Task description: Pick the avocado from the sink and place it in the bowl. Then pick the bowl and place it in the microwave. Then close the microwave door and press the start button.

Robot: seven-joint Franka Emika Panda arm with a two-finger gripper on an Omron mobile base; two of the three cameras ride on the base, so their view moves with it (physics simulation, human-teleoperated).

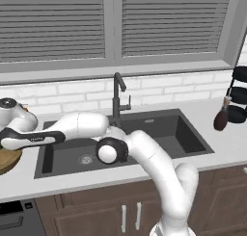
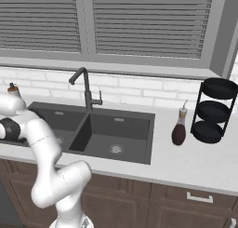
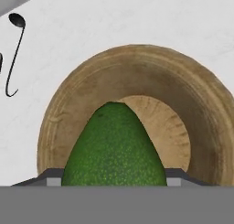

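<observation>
Avocado [image 3: 114,147] over the bowl [image 3: 201,104], left of sink [image 1: 159,131].

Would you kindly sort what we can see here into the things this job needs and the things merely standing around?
Needed for the job:
- avocado, held between the tool's tips above the bowl
- bowl, on the counter left of the sink
- sink

Merely standing around:
- faucet
- dark bottle
- black tiered rack

1. The avocado [image 3: 114,147] is bright green (finely speckled).
2. The bowl [image 3: 201,95] is light-brown wood with faint grain.
3. The sink [image 2: 111,129] is dark grey.
4. The bench [image 3: 114,22] is pale, whitish.
</observation>
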